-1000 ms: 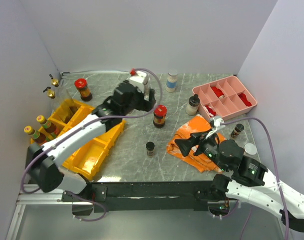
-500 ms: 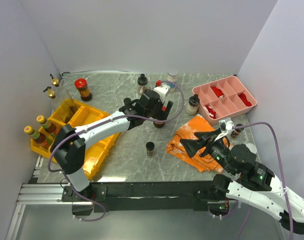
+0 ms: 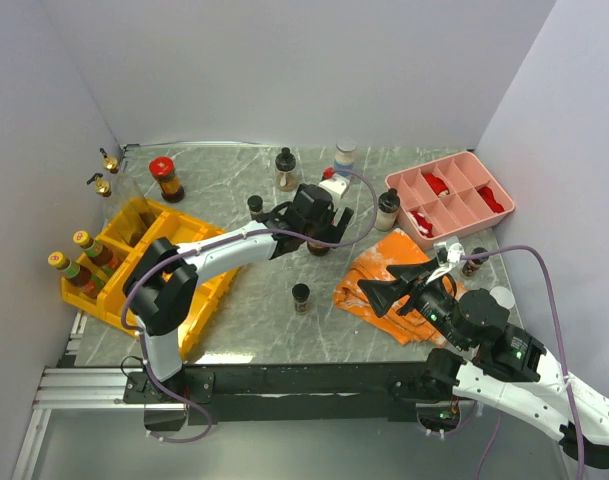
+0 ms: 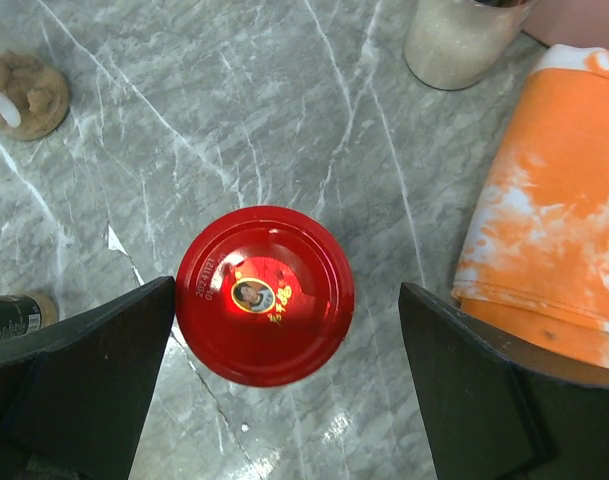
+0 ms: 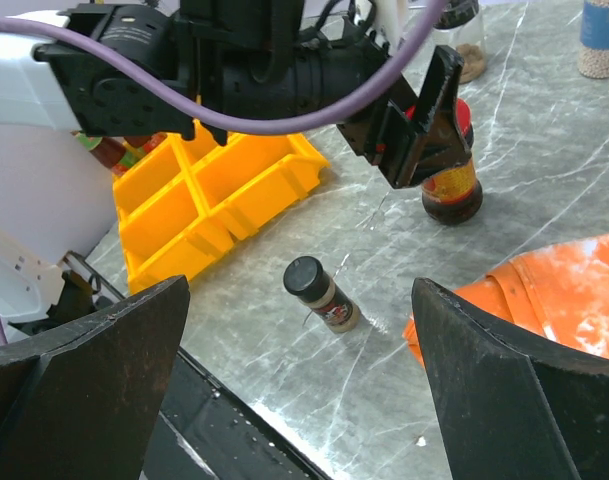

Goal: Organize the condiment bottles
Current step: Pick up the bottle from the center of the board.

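While left tool (image 4: pixel 286 292) gapes wide astride red-lidded jar (image 4: pixel 265 295) — lid stamp perhaps "2024", portrait logo — right tool (image 5: pixel 302 300) wide too.

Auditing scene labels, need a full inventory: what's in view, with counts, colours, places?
red-capped jars: 2, brown contents; mid-table, back left
black-capped bottles: 5, dark or pale contents; scattered
white-capped jars: 2; back centre, near right edge
gold-spout bottles: 2; back-left corner
yellow-capped bottles: 2; in leftmost bin
yellow bins: at least 2; left
pink divided tray: 1; back right
orange cloth: 1; front right
left gripper: open, above mid-table jar
right gripper: open, near cloth
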Robot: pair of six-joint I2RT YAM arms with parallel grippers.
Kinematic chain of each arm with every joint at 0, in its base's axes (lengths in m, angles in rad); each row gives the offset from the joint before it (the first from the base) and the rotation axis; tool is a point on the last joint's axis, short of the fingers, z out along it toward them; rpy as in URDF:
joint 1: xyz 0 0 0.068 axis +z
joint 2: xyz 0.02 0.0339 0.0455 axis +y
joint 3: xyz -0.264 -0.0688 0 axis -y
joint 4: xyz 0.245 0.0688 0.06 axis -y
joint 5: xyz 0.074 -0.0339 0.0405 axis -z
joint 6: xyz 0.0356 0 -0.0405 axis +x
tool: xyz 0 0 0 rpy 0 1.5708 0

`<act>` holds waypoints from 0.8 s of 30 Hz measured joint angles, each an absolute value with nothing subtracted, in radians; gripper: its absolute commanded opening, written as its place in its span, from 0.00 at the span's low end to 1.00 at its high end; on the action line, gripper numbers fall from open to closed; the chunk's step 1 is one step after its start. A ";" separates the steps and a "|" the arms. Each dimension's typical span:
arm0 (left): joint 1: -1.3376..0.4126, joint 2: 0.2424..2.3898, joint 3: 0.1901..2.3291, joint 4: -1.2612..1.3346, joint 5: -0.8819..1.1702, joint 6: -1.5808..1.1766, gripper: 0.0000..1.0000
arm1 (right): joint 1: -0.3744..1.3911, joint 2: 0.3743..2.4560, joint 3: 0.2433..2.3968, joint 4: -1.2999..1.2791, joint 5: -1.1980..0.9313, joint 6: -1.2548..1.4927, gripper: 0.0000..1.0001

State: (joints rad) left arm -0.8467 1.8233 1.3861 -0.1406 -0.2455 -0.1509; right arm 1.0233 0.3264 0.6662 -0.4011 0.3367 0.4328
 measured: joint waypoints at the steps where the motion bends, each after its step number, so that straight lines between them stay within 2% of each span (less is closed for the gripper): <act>1: -0.847 1.829 1.386 -0.135 -0.250 -0.151 0.99 | 1.023 0.327 0.667 -0.401 0.336 0.429 1.00; 10: -0.847 1.879 1.386 -0.117 -0.269 -0.150 0.92 | 1.023 0.327 0.667 -0.400 0.333 0.417 1.00; 13: -0.847 1.880 1.386 -0.113 -0.273 -0.146 0.83 | 1.023 0.327 0.667 -0.399 0.332 0.417 1.00; 14: -0.847 1.880 1.386 -0.112 -0.275 -0.144 0.74 | 1.023 0.327 0.667 -0.398 0.332 0.417 1.00; 16: -0.846 1.880 1.385 -0.111 -0.284 -0.141 0.66 | 1.023 0.327 0.667 -0.397 0.332 0.417 1.00; 17: -0.845 1.880 1.385 -0.109 -0.285 -0.142 0.56 | 1.023 0.327 0.667 -0.397 0.332 0.417 1.00; 19: -0.845 1.880 1.385 -0.104 -0.281 -0.146 0.43 | 1.023 0.327 0.667 -0.397 0.331 0.418 1.00; 20: -0.846 1.880 1.385 -0.101 -0.282 -0.146 0.33 | 1.023 0.327 0.667 -0.397 0.331 0.418 1.00; 22: -0.847 1.880 1.383 -0.099 -0.287 -0.149 0.22 | 1.023 0.327 0.667 -0.397 0.331 0.418 1.00; 23: -0.847 1.880 1.381 -0.096 -0.289 -0.151 0.10 | 1.023 0.326 0.667 -0.397 0.329 0.418 1.00; 24: -0.847 1.878 1.378 -0.094 -0.290 -0.153 0.02 | 1.023 0.326 0.667 -0.397 0.329 0.418 1.00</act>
